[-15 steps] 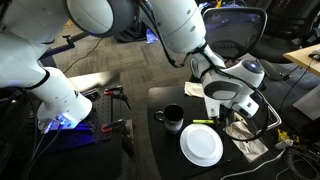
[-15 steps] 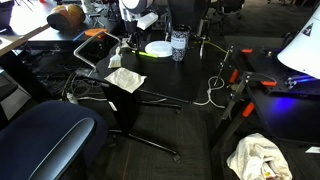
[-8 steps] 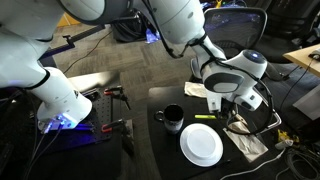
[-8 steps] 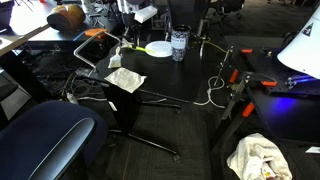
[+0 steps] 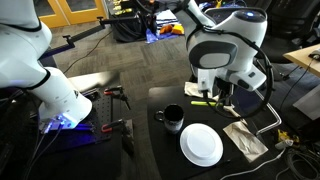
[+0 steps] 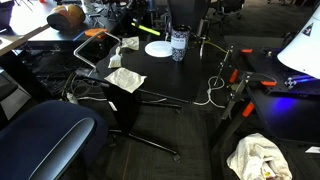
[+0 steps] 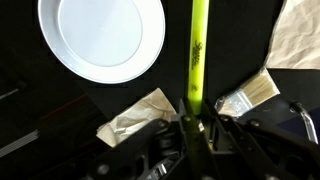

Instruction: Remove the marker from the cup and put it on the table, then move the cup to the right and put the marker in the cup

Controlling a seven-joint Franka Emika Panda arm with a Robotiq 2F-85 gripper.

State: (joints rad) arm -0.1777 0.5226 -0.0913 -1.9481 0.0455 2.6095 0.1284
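Note:
My gripper [image 7: 192, 122] is shut on the lower end of the yellow-green marker [image 7: 197, 50], which sticks out straight ahead of the fingers in the wrist view. In an exterior view the gripper [image 5: 213, 98] hangs above the black table [image 5: 165, 152] with the marker [image 5: 204, 101] lying level in it. The dark glossy cup [image 5: 172, 118] stands on the table to the left of and below the gripper, apart from it. It shows beside the plate in an exterior view as well, cup [image 6: 180, 45]. The cup is out of the wrist view.
A round white plate [image 5: 201, 145] lies in front of the cup, plate [image 7: 100, 35]. Crumpled brown paper [image 7: 135, 115] and a paintbrush [image 7: 250, 93] lie near the gripper. A white cable [image 6: 214, 90] trails over the table edge, and an office chair [image 6: 50, 135] stands nearby.
The gripper has risen from the table with the marker in it; one second ago the marker lay low beside the plate. Cup and plate have not moved.

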